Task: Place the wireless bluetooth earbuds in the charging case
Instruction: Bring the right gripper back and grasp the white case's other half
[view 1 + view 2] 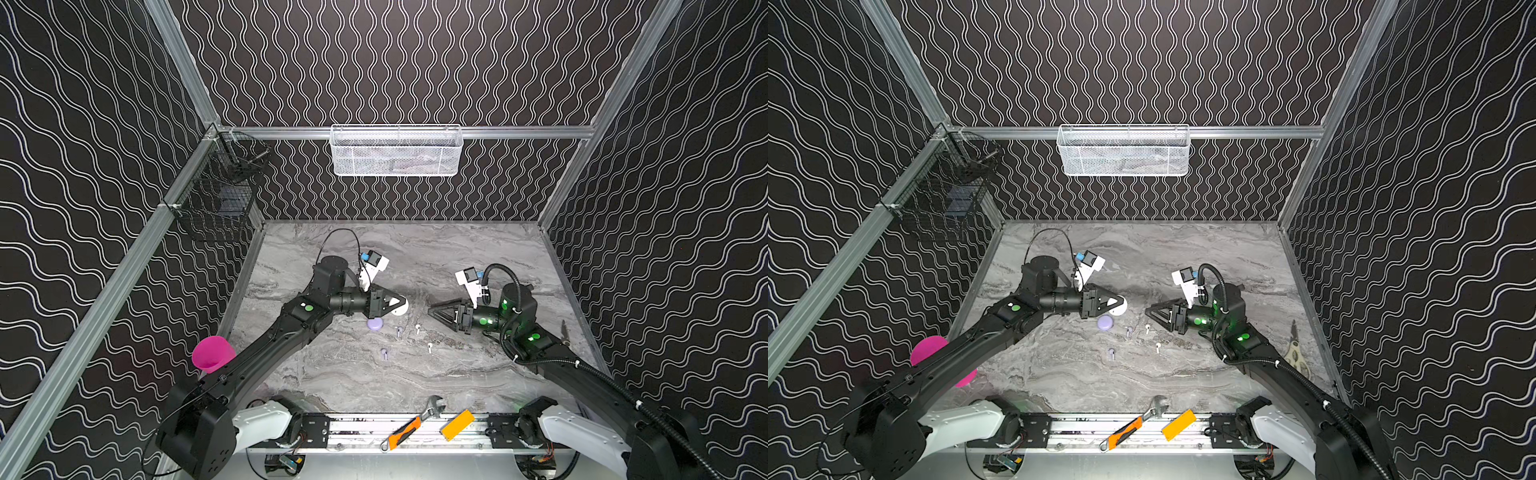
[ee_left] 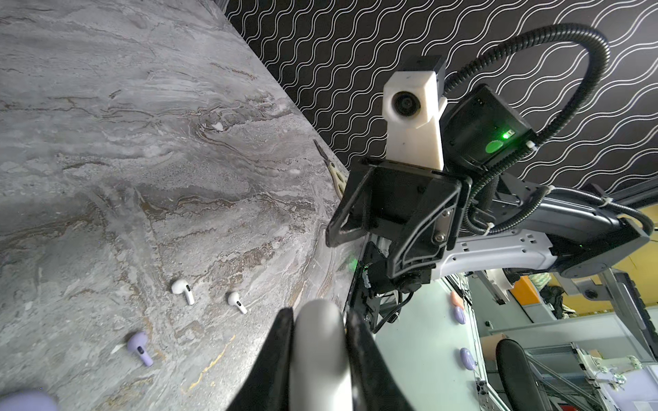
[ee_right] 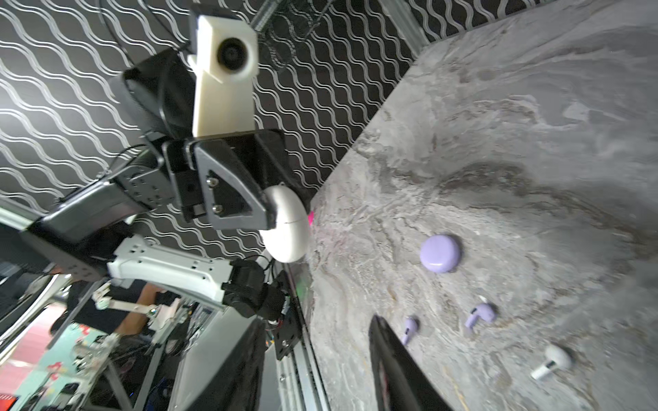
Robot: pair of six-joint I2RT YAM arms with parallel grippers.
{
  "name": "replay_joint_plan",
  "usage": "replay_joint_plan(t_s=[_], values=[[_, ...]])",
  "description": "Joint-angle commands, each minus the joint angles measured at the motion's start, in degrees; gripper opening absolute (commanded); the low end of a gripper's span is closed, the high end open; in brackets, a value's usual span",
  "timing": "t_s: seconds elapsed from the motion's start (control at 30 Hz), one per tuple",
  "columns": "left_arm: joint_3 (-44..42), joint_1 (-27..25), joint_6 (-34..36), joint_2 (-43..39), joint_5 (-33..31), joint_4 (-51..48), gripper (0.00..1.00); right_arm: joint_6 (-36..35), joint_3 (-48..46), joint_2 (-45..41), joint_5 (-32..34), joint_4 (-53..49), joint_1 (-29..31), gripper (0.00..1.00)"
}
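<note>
Top views, both: left gripper [image 1: 400, 303] pinches round white plastic charging case [image 1: 404, 311]. Right gripper [image 1: 431, 310] faces it, a short gap away. Round lavender charging case [image 1: 375, 325] lies on grey marbled tabletop [image 1: 478, 249], just beside left gripper. Two pale lavender stemmed earbuds [image 1: 399, 331] [image 1: 384, 353] and two white stemmed earbuds [image 1: 417, 328] [image 1: 429, 347] lie loose on tabletop near it, outside both cases.

Left wrist: white case sits edge-on between left fingers [image 2: 277, 356]. Right gripper's jaws are spread, nothing between.

Right wrist: both cases are closed; seam visible on the white one.
</note>
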Motion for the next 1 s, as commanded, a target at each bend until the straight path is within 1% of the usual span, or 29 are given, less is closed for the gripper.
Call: replay_joint_plan(t_s=[0.0, 0.1, 0.23, 0.4, 0.5, 0.67, 0.97], values=[[-0.3, 0.1, -1.4, -0.4, 1.4, 3.3, 0.06, 6.9, -0.5, 1.2, -6.6, 12.7, -0.1, 0.45], [-0.8, 0.0, -2.3, -0.6, 2.1, 4.5, 0.06, 10.4, -1.2, 2.7, -8.6, 18.8, -0.1, 0.44], [-1.3, 0.0, -4.3, -0.4, 3.3, 7.0, 0.06, 13.4, -1.6, 5.5, -10.5, 24.5, -0.1, 0.44], [-0.7, -0.6, -3.6, -0.9, 2.9, 5.6, 0.07, 14.5, -0.8, 8.3, -11.7, 27.6, 0.1, 0.42], [-0.4, -0.9, -3.4, -1.0, 3.1, 5.1, 0.07, 13.6, 0.0, 9.5, -12.0, 27.3, 0.8, 0.42], [0.0, -2.0, -3.3, -0.9, 3.2, 4.8, 0.07, 8.9, 2.7, 11.3, -11.0, 21.3, 3.3, 0.41], [1.2, -3.7, -3.1, -0.4, 3.2, 4.3, 0.08, 9.8, 2.8, 13.1, -11.3, 24.1, 3.7, 0.40]])
